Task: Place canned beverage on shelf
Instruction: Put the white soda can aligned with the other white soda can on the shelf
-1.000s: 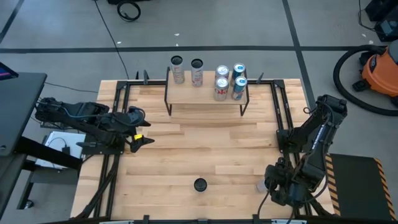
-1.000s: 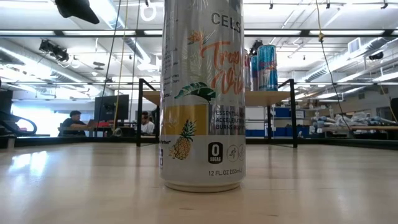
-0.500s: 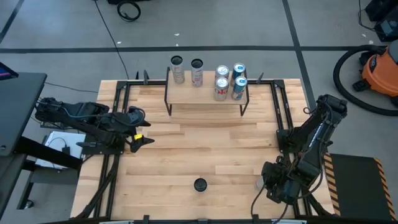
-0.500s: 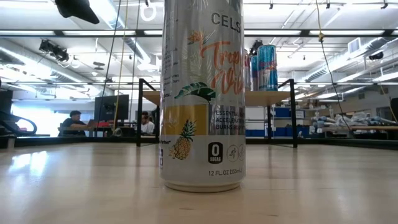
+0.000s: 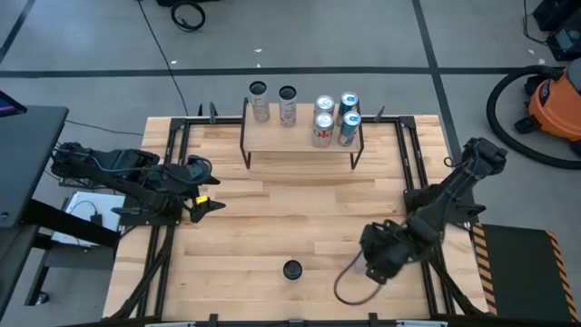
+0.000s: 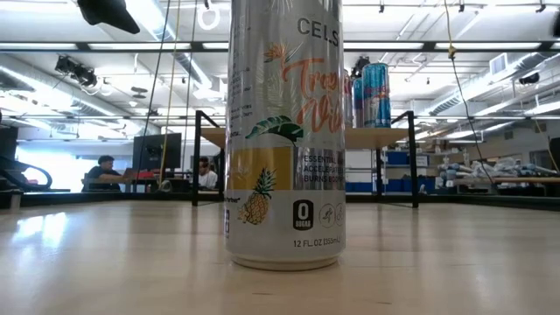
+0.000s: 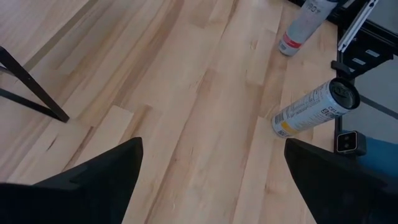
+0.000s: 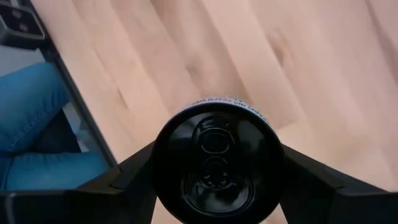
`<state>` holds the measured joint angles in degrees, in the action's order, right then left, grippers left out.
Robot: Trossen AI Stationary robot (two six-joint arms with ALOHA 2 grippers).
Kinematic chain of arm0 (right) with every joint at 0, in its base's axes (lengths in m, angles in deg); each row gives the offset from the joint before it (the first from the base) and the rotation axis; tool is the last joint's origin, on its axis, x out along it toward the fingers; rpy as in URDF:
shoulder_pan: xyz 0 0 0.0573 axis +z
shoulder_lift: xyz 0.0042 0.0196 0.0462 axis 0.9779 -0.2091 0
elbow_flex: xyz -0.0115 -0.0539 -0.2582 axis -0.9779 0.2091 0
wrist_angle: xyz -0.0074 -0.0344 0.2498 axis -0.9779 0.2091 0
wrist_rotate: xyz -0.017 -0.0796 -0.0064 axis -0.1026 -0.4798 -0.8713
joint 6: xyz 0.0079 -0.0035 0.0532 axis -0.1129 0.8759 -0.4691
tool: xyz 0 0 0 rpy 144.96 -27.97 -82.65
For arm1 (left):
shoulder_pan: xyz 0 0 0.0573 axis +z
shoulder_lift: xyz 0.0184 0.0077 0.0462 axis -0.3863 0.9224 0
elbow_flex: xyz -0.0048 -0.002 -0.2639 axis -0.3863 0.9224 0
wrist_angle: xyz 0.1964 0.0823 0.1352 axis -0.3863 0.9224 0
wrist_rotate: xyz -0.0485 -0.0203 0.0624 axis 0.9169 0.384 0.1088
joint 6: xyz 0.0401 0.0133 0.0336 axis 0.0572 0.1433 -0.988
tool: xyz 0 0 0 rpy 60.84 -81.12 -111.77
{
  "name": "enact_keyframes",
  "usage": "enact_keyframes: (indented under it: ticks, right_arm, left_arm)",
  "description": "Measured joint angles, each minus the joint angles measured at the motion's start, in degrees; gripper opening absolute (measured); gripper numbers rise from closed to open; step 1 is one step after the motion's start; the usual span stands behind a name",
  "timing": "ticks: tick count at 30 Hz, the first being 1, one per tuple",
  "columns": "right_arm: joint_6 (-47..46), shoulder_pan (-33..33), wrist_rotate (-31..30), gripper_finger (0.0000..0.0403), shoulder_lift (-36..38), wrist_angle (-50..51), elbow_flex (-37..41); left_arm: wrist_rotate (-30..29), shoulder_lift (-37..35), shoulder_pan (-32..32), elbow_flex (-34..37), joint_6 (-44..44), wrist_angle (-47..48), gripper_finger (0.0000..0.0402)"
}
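The shelf [image 5: 300,136], a wooden plank on black legs, stands at the table's far edge with several cans [image 5: 324,118] on it. It also shows in the low view [image 6: 385,136]. A pineapple-print can [image 5: 291,270] stands upright near the front edge and fills the low view [image 6: 284,131]. My right gripper [image 5: 375,256] is at the front right, over a silver can with a black top [image 8: 217,165]. That can's lower part shows in the left wrist view [image 7: 301,25]. My left gripper [image 5: 207,189] waits open and empty at the table's left [image 7: 211,186]. My right gripper comes from above, pointing down, with one finger [image 8: 134,171] on each side of the silver can's wall just below its rim [image 8: 158,158]. The can stands upright between them. In the left wrist view its base [image 7: 287,46] looks to be at the table top.
A person's blue-trousered leg [image 8: 37,137] shows beyond the table's near edge. Black rails [image 5: 413,163] run along both sides of the table. Bare wood lies between the shelf and the front can. An orange vacuum [image 5: 554,100] stands on the floor at the right.
My right gripper has moved from the front right corner toward the table's left and a little toward the far edge. It now stands over the silver can, which showed beside it before.
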<state>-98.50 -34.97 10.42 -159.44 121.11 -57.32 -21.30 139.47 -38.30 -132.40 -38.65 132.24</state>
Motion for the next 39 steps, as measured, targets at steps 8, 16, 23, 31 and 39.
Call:
enact_keyframes:
  ticks: [8,16,23,31,39]
  right_arm:
    - [11.73,-9.32,1.7,0.0265,-0.15,-2.05,-0.82]
    - [26.04,-18.11,1.87,0.0265,-0.13,-1.67,-9.51]
    - [36.23,-25.4,0.4,0.0265,-0.07,3.51,-17.84]
    - [45.95,-32.25,-1.62,0.0265,-0.04,4.95,-24.48]
    - [54.82,-39.44,-3.36,0.0265,-0.04,3.9,-28.9]
  left_arm:
    - [0.02,0.0,0.02,-0.02,0.02,0.0,0.0394]
    - [0.02,0.02,0.02,-0.02,0.06,0.0,0.0394]
    - [0.02,0.02,0.0,-0.02,0.48,0.0,0.0394]
    - [0.01,0.02,0.01,-0.02,0.5,0.0,0.0394]
    - [-0.55,0.02,0.02,-0.02,0.34,-3.05,0.0394]
